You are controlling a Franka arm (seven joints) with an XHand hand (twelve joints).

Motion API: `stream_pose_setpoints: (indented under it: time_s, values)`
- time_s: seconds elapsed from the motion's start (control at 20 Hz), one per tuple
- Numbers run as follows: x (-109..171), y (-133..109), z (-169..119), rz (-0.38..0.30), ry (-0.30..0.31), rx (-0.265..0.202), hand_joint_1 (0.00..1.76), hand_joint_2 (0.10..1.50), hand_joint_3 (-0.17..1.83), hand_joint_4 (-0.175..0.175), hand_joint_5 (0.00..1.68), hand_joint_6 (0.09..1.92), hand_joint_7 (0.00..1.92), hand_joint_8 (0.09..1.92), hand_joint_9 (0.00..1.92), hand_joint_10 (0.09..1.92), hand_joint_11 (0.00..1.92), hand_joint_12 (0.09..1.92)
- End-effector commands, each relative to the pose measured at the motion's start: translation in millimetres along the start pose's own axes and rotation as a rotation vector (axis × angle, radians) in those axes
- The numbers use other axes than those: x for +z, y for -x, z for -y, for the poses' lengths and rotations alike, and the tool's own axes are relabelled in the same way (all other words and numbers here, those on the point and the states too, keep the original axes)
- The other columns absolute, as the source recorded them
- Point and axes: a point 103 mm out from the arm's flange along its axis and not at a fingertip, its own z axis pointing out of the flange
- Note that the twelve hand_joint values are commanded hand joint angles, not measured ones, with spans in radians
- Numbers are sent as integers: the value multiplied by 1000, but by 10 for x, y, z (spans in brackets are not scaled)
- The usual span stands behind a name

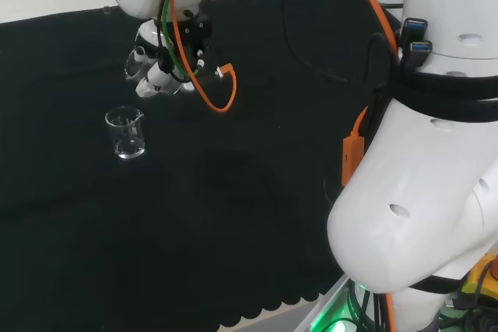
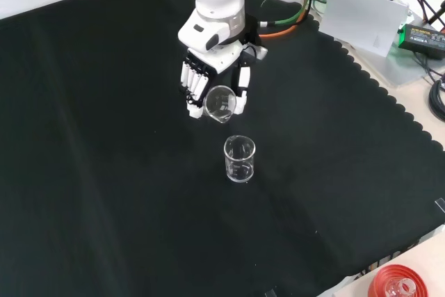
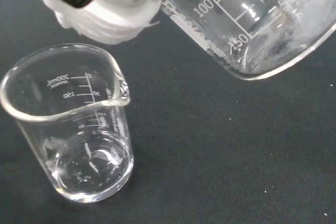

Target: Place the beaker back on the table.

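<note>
In the front view, bare black cloth [image 2: 104, 193] lies open on every side of the hand [image 2: 215, 67], with the bench's scalloped edge well off to the right. The arm reaches down from the view's top, the hand hanging above the cloth, fingers [image 2: 191, 81] pointing downward. Fingers and thumb curl round a clear beaker [image 2: 220, 103], held tilted off the cloth. A second beaker [image 2: 239, 159] stands upright on the cloth just below it in that view, apart from the hand.
</note>
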Motion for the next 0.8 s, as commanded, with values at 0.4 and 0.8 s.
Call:
stream_pose_setpoints:
  time_s: [0.4,0.8]
  values:
    - [243,224,-62,-88,14,-22,1301,1089,-175,-161,1144,686,1292,664,1325,893,1064,856]
    - [360,301,-149,-147,38,-52,1306,1075,-175,-153,1155,627,1358,592,1324,889,1064,855]
